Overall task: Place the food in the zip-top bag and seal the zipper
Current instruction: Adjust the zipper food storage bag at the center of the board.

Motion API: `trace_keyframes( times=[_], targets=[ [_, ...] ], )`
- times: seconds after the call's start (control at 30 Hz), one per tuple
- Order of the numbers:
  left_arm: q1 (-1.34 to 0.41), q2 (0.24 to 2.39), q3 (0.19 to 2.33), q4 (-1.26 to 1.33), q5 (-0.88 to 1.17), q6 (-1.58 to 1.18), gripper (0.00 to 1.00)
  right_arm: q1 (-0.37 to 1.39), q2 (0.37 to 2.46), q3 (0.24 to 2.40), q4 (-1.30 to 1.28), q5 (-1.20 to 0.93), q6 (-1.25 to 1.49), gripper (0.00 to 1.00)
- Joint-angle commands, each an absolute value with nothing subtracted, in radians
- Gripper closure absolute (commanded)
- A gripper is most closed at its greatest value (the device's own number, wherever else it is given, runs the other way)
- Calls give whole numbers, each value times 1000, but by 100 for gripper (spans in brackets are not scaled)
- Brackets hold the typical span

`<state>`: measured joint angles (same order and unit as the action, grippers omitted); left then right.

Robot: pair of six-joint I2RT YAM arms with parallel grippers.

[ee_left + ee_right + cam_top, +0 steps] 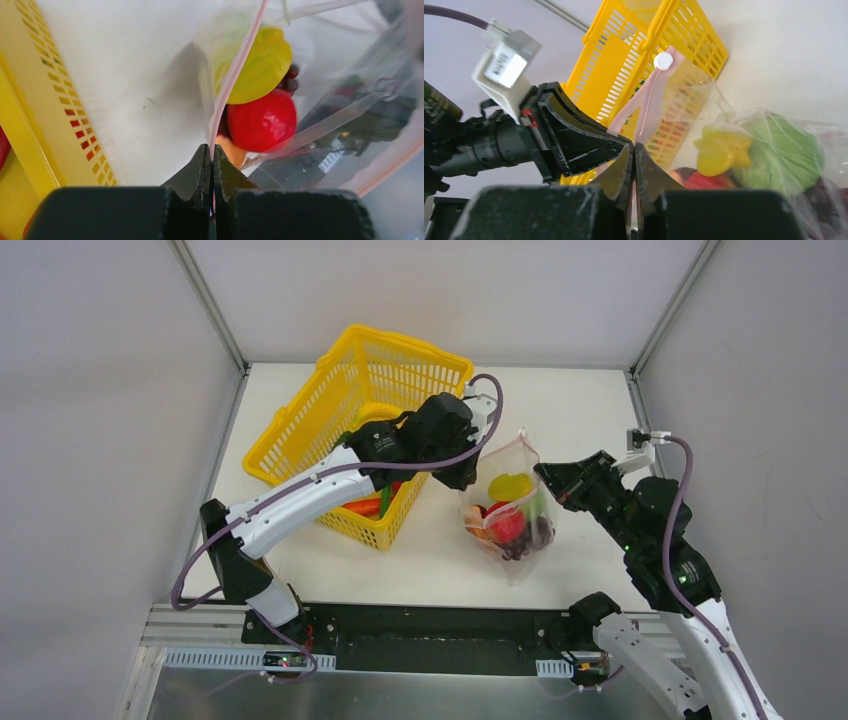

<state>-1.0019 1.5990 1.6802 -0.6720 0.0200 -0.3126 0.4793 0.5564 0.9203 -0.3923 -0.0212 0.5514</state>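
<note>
The zip-top bag (512, 545) lies on the counter (580, 410) between the arms, with the food (260, 122) inside. The left fingers (194, 175) and the right fingers (620, 170) both clench the zipper (235, 75). To seal it well, one side should hold firm while the other slides along the taut strip.

No writing could be read anywhere.
A white sticker (506, 67) on the plug (499, 42) carried dark, barcode-like marks, too blurred to read; the round white tab (663, 60) on the zipper (646, 100) bore a raised pattern, no letters made out; in the top view, tiny pale print on the left arm (378, 445) and right arm (690, 575) was too small to read.
</note>
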Motion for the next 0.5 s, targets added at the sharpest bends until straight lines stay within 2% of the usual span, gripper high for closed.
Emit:
trace_keyframes(
  times=[0.0,0.23,0.47],
  targets=[
    [-1008,1571,1816,-595,81,-314,100,475,501,970,-333,15,533,98],
    [-1009,1601,1869,-509,142,-350,100,475,389,969,-354,209,537,97],
    [-1009,1613,1842,-506,120,-372,100,475,441,1003,-354,75,500,96]
  ],
)
